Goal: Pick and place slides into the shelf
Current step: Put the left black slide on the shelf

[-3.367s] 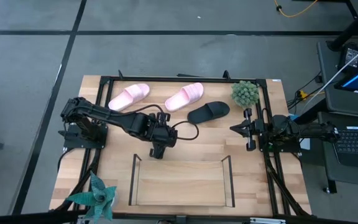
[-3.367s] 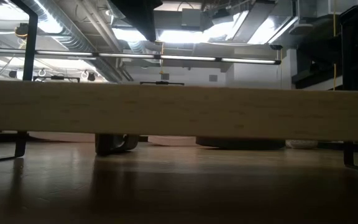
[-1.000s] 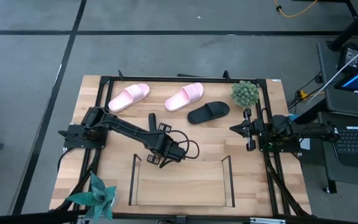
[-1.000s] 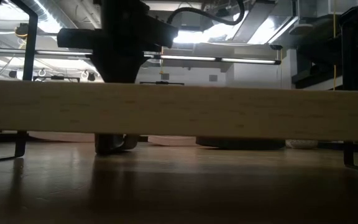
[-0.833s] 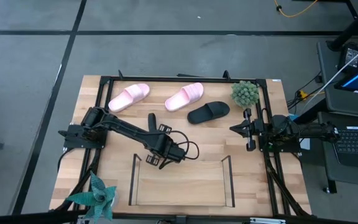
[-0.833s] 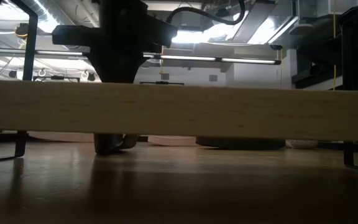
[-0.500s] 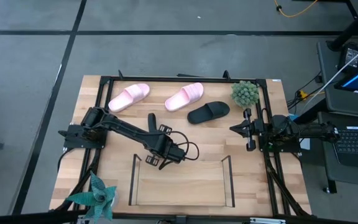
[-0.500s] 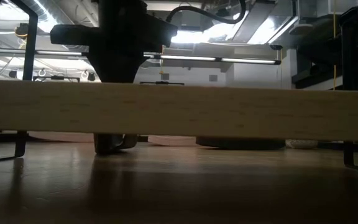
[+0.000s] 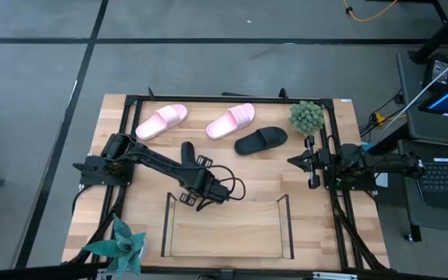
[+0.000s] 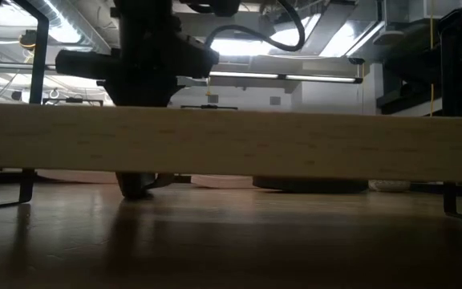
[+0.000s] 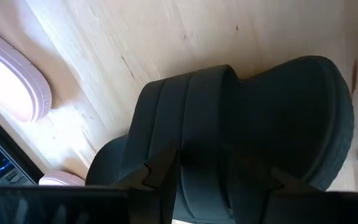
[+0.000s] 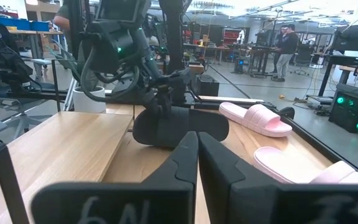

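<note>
Left gripper (image 9: pixel 196 177) has its fingers clamped on a black slide (image 11: pixel 241 118), carried on edge just behind the shelf (image 9: pixel 228 227), which holds nothing yet. Next: keep it low there and turn it, still gripped. Right gripper (image 9: pixel 311 163) parked at the table's right edge, fingers closed on nothing.

Pink slides (image 9: pixel 162 120) flat; shelf (image 9: pixel 225 228) holds none.

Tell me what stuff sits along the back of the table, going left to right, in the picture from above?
Pink slide → second pink slide → black slide → round green plant.
</note>
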Action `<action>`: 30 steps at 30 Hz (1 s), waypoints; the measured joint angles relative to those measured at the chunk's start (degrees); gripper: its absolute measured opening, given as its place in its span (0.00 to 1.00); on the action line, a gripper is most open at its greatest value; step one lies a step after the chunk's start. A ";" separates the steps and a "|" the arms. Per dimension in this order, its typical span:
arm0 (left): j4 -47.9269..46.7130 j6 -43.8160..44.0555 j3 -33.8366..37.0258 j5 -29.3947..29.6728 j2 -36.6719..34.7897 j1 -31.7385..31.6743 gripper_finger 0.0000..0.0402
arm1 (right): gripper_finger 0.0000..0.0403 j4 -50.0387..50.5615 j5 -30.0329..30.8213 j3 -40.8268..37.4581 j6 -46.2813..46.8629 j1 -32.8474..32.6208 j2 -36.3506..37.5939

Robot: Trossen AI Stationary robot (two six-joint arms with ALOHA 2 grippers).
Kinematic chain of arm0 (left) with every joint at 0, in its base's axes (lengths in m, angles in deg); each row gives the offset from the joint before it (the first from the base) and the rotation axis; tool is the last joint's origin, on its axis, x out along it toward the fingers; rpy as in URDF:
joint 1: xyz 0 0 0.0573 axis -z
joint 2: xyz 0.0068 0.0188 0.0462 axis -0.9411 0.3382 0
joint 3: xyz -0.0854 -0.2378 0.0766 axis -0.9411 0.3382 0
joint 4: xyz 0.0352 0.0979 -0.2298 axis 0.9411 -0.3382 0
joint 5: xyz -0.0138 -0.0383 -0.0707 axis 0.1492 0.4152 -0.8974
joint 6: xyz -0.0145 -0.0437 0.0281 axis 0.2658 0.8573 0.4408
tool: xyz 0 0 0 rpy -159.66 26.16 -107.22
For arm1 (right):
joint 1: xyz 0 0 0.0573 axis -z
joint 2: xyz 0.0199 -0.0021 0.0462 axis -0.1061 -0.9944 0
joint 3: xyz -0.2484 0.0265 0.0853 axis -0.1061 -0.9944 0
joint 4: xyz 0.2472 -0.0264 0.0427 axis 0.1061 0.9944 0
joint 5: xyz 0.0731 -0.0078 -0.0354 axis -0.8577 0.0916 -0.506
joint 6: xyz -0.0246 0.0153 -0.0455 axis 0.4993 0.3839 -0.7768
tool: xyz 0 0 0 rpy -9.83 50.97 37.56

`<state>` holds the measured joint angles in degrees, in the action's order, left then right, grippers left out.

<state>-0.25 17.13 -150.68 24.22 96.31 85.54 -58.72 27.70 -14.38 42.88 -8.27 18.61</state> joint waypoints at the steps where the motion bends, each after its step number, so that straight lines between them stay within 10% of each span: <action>1: -0.04 -0.01 0.00 0.20 0.00 -0.02 0.27 | 0.04 0.00 0.00 0.00 0.00 0.00 0.01; 30: 0.14 7.33 0.11 -8.45 0.09 0.19 0.27 | 0.04 -0.02 0.01 0.00 -0.20 0.02 0.01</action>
<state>-0.11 24.47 -150.57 15.77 96.40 85.72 -58.73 27.71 -14.38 42.68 -8.25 18.62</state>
